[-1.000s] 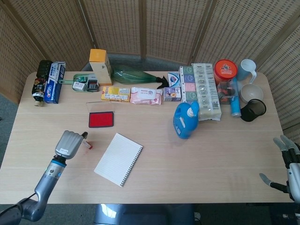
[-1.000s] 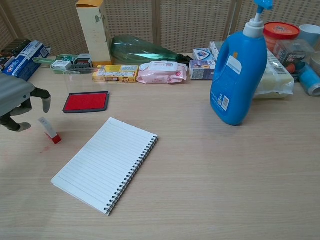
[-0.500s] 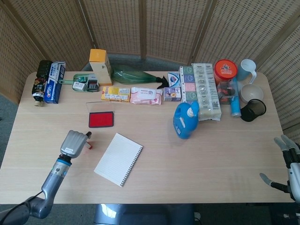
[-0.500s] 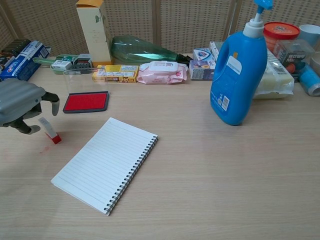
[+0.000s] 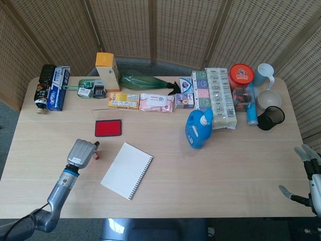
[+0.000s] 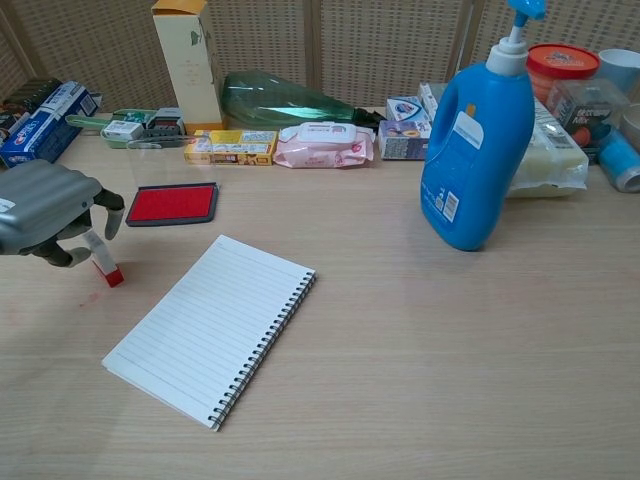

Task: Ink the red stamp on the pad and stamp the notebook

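Observation:
The red stamp (image 6: 101, 260) stands tilted on the table, its white handle up and its red base (image 5: 95, 155) down, left of the notebook. My left hand (image 6: 45, 206) hovers over the handle with its fingers (image 6: 113, 201) curved around it but still apart; no grip shows. From the head view, the left hand (image 5: 83, 151) covers most of the stamp. The red ink pad (image 6: 172, 204) lies uncovered just beyond the stamp. A spiral notebook (image 6: 210, 328) lies with a blank lined page up. My right hand (image 5: 309, 176) is open at the table's front right edge.
A blue detergent bottle (image 6: 476, 138) stands right of the middle. Along the back run boxes, a wipes pack (image 6: 323, 145), a green bottle (image 6: 285, 101) and a tall carton (image 6: 188, 62). Cups and a red-lidded jar (image 5: 242, 75) fill the back right corner.
My left hand has moved right and closer over the stamp, its fingers now curving around the handle. The stamp, pad, notebook and right hand have stayed put.

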Tool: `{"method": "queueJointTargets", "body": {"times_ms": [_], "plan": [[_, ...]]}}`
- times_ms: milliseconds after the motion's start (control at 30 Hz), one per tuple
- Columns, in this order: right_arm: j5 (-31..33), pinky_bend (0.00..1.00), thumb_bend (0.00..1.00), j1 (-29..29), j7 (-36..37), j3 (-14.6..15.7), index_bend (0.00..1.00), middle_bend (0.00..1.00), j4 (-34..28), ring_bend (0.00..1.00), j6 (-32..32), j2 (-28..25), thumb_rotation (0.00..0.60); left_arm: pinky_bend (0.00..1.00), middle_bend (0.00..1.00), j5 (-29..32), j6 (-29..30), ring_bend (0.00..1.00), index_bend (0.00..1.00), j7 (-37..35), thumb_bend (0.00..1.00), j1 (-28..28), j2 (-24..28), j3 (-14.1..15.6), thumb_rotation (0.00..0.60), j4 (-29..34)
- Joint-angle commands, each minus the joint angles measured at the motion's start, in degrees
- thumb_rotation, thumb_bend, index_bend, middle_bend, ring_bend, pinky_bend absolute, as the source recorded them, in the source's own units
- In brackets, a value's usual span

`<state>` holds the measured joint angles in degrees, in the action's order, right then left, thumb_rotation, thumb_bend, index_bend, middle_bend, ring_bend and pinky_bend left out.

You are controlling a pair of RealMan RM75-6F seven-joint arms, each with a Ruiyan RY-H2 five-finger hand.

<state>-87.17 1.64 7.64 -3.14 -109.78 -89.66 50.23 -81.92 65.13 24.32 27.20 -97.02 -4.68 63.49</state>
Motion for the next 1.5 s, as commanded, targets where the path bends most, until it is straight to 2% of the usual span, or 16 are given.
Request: {"method": "queueJointTargets", "body": {"times_ms": [33,333,533,700,1100,1333,1500], "plan": [[0.1,0.0,0.16,0.0,0.0,0.0,0.0,0.0,0.0,0.0,0.0,0.0,0.6,1.0,1.0,0.2,0.0,1.0,0.55,0.5,0.32,0.1,-0.2,0.1,0.6,-0.1],[0.1,0.0,0.16,0.0,0.2,0.0,0.0,0.0,-0.1,0.0,0.0,-0.1,0.6,1.0,1.0,0.5,0.4,1.0,0.61,1.6,0.34,0.5,0.1,0.1,0.6,-0.1],[0.2,0.0,0.16,0.0,0.5,0.0,0.0,0.0,-0.1,0.0,0.1,-0.3,0.6,1.0,1.0,1.0,-0.2,1.0,0.69,2.9,0.35,0.9,0.6,0.2,0.6,0.2],[0.2,0.0,0.16,-0.1,0.6,0.0,0.0,0.0,-0.1,0.0,0.2,-0.3,0.6,1.0,1.0,0.5,0.0,1.0,0.71,3.4,0.35,1.7,1.6,-0.1,0.6,1.2],[1.3,0.0,0.16,-0.5,0.2,-0.4,0.0,0.0,0.0,0.0,0.8,-0.1,0.6,1.0,1.0,1.7,-4.2,1.0,0.72,15.8,0.35,7.3,8.6,-2.8,0.6,7.0],[3.1,0.0,0.16,-1.2,-0.5,-1.0,0.0,0.0,0.2,0.0,2.1,0.3,0.6,1.0,1.0,3.7,-8.3,1.0,0.72,21.5,0.35,10.9,8.5,-3.5,0.6,4.8],[5.7,0.0,0.16,-2.1,-1.1,-1.9,0.0,0.0,0.7,0.0,3.6,0.8,0.6,1.0,1.0,6.5,-12.2,1.0,0.72,24.5,0.35,14.2,5.8,-4.6,0.6,-1.1]]}}
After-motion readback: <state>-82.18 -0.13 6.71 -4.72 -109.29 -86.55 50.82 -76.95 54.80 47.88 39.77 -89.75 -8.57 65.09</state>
